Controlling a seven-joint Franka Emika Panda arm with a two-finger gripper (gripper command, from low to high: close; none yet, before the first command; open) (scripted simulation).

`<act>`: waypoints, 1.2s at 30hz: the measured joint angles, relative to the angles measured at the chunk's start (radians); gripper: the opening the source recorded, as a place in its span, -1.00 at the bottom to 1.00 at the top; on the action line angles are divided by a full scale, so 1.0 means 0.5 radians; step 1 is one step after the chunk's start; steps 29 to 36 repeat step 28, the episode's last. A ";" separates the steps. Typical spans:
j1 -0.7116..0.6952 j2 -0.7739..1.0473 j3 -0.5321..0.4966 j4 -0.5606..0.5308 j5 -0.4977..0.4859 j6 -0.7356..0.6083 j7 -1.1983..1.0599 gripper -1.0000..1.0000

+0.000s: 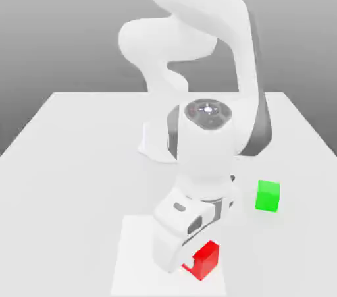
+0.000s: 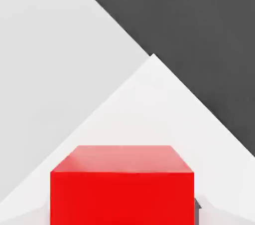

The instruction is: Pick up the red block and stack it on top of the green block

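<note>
Two blocks are on the table, and they do not touch each other. The red block lies near the front edge, on a paler square patch of the surface. The green block stands further back, toward the exterior view's right, with free space all around it.

My gripper is down at the red block and the white hand covers a part of it. In the hand view the red block sits square and centred close under the camera, so I judge the alignment is good. Whether the hand is apart, together or clamped on the block, I cannot tell from these pictures.

I judge the step in hand is the grasp. To do it well, I would first make sure the grip is firm on two opposite flat faces, not on the corners. Then I would lift straight up and slowly, high enough to pass over the green block. If the red block tilts or slips during the lift, it will be hard to place it flat on top.
</note>
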 joint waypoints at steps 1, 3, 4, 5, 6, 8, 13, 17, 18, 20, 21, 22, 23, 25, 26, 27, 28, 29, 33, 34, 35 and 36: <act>0.010 -0.049 -0.014 -0.007 -0.020 -0.041 0.014 -1.00; 0.030 -0.176 -0.044 -0.027 -0.068 -0.147 0.049 -1.00; 0.032 -0.245 -0.051 -0.038 -0.092 -0.204 0.068 -1.00; 0.036 -0.315 -0.059 -0.049 -0.114 -0.264 0.084 -1.00; 0.059 -0.379 -0.029 -0.083 -0.123 -0.298 0.031 -1.00; 0.156 -0.497 0.065 -0.170 -0.118 -0.336 -0.146 -1.00; 0.562 -0.795 0.209 -0.421 -0.090 -0.389 -0.691 -1.00; 0.777 -1.016 0.303 -0.610 -0.106 -0.412 -1.067 -1.00; 0.831 -1.031 0.335 -0.651 -0.112 -0.383 -1.153 -1.00; 0.875 -0.953 0.361 -0.681 -0.124 -0.271 -1.218 -1.00; 0.878 -0.892 0.367 -0.684 -0.134 -0.206 -1.224 -1.00; 0.877 -0.825 0.370 -0.684 -0.149 -0.139 -1.220 -1.00; 0.876 -0.756 0.369 -0.683 -0.169 -0.071 -1.209 -1.00; 0.871 -0.622 0.357 -0.679 -0.226 0.058 -1.172 1.00; 0.866 -0.622 0.357 -0.679 -0.226 0.058 -1.172 1.00; 0.864 -0.622 0.357 -0.679 -0.226 0.058 -1.172 1.00; 0.863 -0.622 0.357 -0.679 -0.226 0.058 -1.172 1.00; 0.863 -0.622 0.357 -0.679 -0.226 0.058 -1.172 1.00; 0.863 -0.622 0.357 -0.679 -0.226 0.058 -1.172 1.00; 0.863 -0.622 0.357 -0.679 -0.226 0.058 -1.172 1.00; 0.863 -0.622 0.357 -0.679 -0.226 0.058 -1.172 1.00; 0.863 -0.622 0.357 -0.679 -0.226 0.058 -1.172 1.00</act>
